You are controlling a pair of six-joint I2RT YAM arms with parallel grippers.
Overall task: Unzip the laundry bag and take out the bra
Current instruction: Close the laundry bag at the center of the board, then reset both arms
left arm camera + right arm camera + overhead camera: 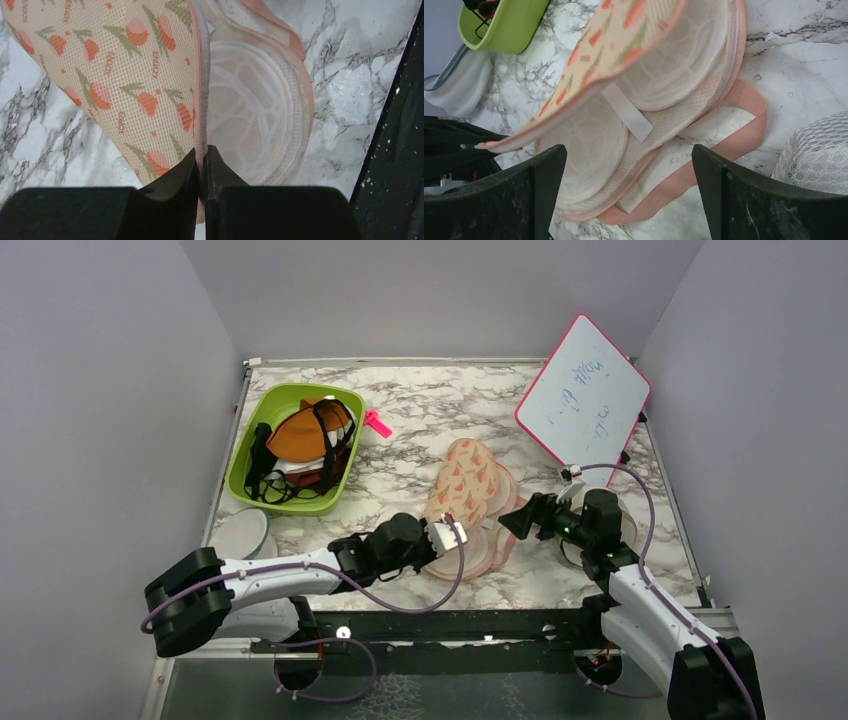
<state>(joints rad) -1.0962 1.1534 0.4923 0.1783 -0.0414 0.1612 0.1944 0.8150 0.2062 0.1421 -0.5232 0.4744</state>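
Note:
The laundry bag (pixel 468 490) lies mid-table, unzipped, its carrot-printed top flap (pixel 115 75) lifted off the white mesh lining (pixel 255 110). My left gripper (pixel 455 533) is shut on the flap's pink zipper edging (pixel 201 125) at the bag's near end, seen close in the left wrist view (pixel 202 162). My right gripper (pixel 512 523) is open and empty just right of the bag; in its own view (pixel 629 195) it sits over the open lining (pixel 589 140) and a peach strap (pixel 724 145). The rust-orange bra (pixel 305 435) lies in the green bin (pixel 250 465). No garment shows inside the bag.
The green bin at the far left also holds black strappy and dark garments. A round white pouch (pixel 240 532) lies near its front. A pink-framed whiteboard (pixel 583 400) leans at the back right. A pink clip (pixel 377 423) lies by the bin. A white lace item (pixel 819 155) sits under my right arm.

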